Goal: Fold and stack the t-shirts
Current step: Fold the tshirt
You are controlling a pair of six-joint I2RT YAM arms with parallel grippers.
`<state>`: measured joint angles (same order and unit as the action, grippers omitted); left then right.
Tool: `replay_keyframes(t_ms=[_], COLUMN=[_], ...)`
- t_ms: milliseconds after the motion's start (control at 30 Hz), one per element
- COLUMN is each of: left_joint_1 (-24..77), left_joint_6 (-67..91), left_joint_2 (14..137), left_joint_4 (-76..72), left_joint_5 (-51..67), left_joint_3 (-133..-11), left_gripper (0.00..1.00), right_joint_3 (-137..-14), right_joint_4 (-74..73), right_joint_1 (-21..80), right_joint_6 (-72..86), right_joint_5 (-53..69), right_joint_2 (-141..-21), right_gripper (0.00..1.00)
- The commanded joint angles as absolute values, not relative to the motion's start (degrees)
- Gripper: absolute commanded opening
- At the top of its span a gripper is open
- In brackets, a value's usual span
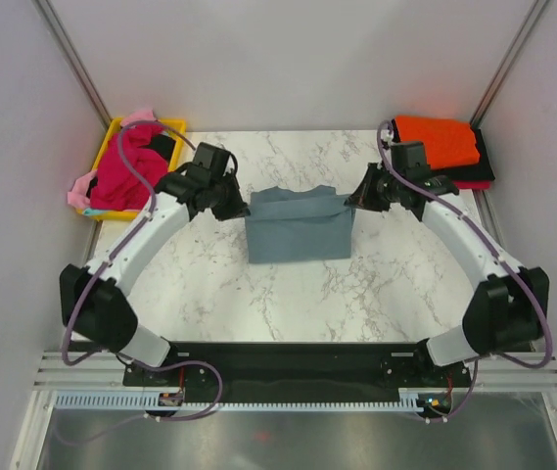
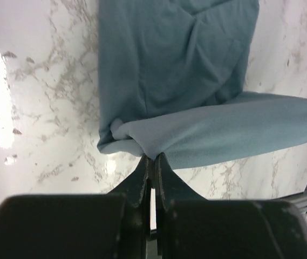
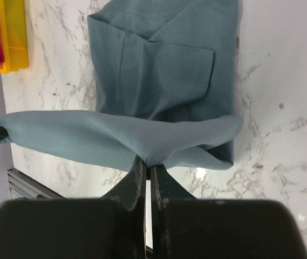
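A slate blue-grey t-shirt [image 1: 300, 233] lies partly folded in the middle of the marble table. Its near edge is lifted and stretched between both grippers. My left gripper [image 1: 243, 208] is shut on the shirt's near left corner [image 2: 151, 154]. My right gripper [image 1: 353, 201] is shut on the near right corner [image 3: 152, 161]. The taut fold [image 3: 88, 137] hangs above the folded body of the shirt [image 3: 164, 65]. Magenta and pink t-shirts [image 1: 129, 166] sit heaped at the back left. At the back right, a folded orange t-shirt [image 1: 440, 139] tops black and red ones [image 1: 481, 168].
A yellow plastic tray [image 1: 111, 139] at the back left corner holds the heaped shirts; its edge shows in the right wrist view [image 3: 14, 38]. Grey walls close in both sides and the back. The arm bases stand at the table's near edge.
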<state>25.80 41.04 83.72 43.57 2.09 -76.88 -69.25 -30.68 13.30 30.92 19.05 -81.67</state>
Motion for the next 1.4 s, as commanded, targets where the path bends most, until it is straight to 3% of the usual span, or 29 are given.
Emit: replay_keyframes(t_ms=[0,200,233,267,300,333,367,433,533,667,867,1133,1233,1267,1333,1367], left_joint_1=[21.8,15.47,14.16,13.63,13.1,12.14,11.87,11.69,11.69,11.6,11.69,11.69,11.69,11.69,11.69,11.69], left_joint_6=[34.72,30.68,29.19,29.09,29.35,29.01,29.09,28.39,26.99,25.32,23.56,20.84,20.13,20.04,19.95,19.95], left_joint_2=[92.85,115.01,122.79,126.61,130.48,134.78,140.31,142.64,139.32,132.11,119.37,106.88,106.61,106.96,107.14,107.14], left_joint_4=[43.59,43.95,45.16,47.0,49.2,51.39,54.29,54.76,53.27,52.56,52.47,49.75,49.31,49.39,49.13,49.04], left_joint_5=[2.46,9.04,12.27,12.74,13.27,17.54,18.62,20.73,19.25,15.74,14.15,11.52,10.29,10.46,10.98,11.07], left_joint_3=[-86.11,-107.11,-110.79,-119.44,-124.4,-129.24,-137.29,-140.53,-137.39,-128.86,-115.44,-97.57,-96.86,-96.86,-96.42,-96.33], left_gripper=[0.02,0.06,0.14,0.28,0.44,0.68,0.83,0.92,0.94,0.93,0.91,0.9,0.9,0.89,0.89,0.89], right_joint_3=[-78.89,-96.45,-99.11,-102.01,-108.22,-111.59,-114.93,-118.65,-109.19,-95.82,-87.37,-94.47,-97.64,-97.73,-96.25,-95.81], right_joint_4=[-28.39,-27.6,-27.6,-28.38,-29.26,-30.66,-34.76,-36.47,-31.66,-22.26,-14.26,-13.27,-12.74,-11.87,-10.73,-9.33], right_joint_1=[12.92,12.66,12.57,12.31,12.22,12.13,11.78,11.43,11.07,9.15,8.35,10.1,11.77,12.04,12.13,11.95], right_joint_6=[28.65,30.23,30.5,30.5,30.06,29.71,29.53,29.44,28.92,26.72,27.42,28.83,30.14,30.49,30.94,30.85], right_joint_5=[16.44,17.32,17.05,17.05,16.62,15.83,15.04,13.89,10.65,12.99,21.79,23.02,26.79,27.24,26.81,26.55], right_joint_2=[-91.01,-113.41,-116.08,-118.89,-124.22,-126.71,-129.09,-131.92,-125.97,-119.01,-120.41,-130.33,-134.38,-134.91,-135.18,-135.09], right_gripper=[0.0,0.04,0.14,0.55,0.7,0.77,0.8,0.81,0.83,0.94,0.95,0.89,0.72,0.59,0.47,0.31])
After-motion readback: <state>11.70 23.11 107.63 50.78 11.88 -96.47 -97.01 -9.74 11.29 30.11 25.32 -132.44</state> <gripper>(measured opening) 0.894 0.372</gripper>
